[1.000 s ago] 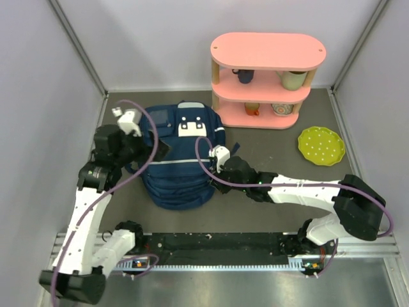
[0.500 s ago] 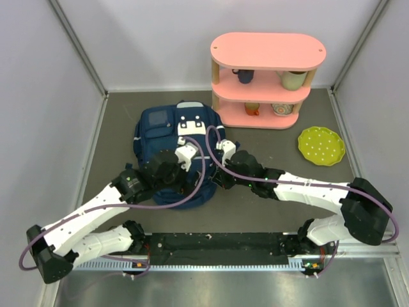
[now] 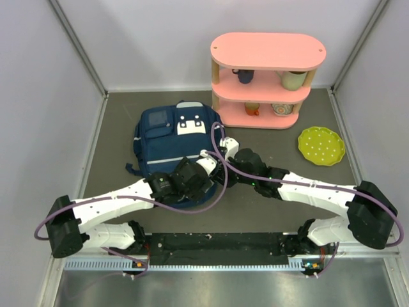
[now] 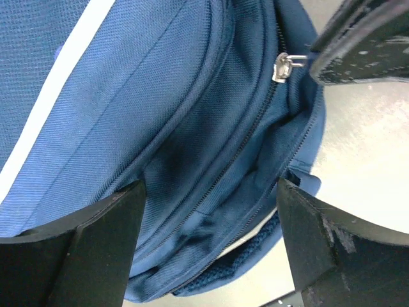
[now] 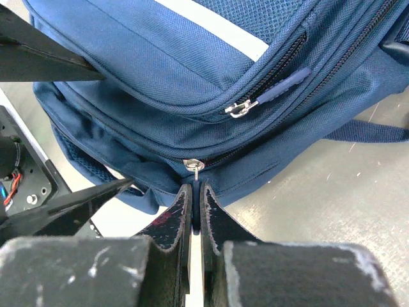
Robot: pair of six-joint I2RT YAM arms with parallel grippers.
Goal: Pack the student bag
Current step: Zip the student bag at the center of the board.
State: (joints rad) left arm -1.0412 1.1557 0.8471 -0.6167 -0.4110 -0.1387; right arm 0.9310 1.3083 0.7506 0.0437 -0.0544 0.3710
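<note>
Bag (image 3: 176, 137) flat on bench (image 3: 118, 121) | we log left tool (image 4: 208, 214) released, jaws wide over bag's bottom corner | right tool (image 5: 192, 192) clenched on zip pull (image 5: 193, 168)

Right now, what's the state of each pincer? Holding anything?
Left pincer: open wide over the backpack, gripping nothing.
Right pincer: closed on the backpack's zipper pull.

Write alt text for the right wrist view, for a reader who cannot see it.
The right gripper is shut on a metal zipper pull at the side of the navy student bag, on a grey table. Above it, a second zipper with a navy tab runs beneath a white stripe.
</note>
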